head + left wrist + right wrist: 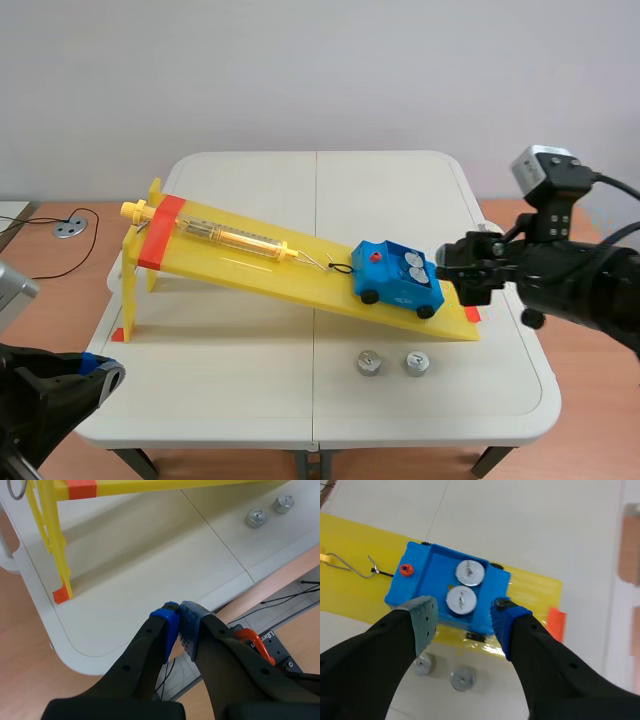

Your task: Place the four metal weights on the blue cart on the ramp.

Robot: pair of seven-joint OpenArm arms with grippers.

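Note:
The blue cart [397, 283] rests low on the yellow ramp [260, 265], with two metal weights [408, 264] inside it. In the right wrist view the cart [427, 572] holds those two weights [469, 572], one behind the other. Two more weights [369, 362] [416, 362] stand on the table in front of the ramp's low end; they also show under the fingers in the right wrist view [461, 679]. My right gripper [462, 620] hovers open just above the cart, empty. My left gripper [178, 626] is shut on nothing near the table's front left corner.
A spring scale [220, 235] lies along the ramp, hooked to the cart. The ramp's high end stands on yellow legs [55, 545] at the left. The white table [250, 400] has a seam down its middle. A cable and round disc [68, 228] lie off the table, left.

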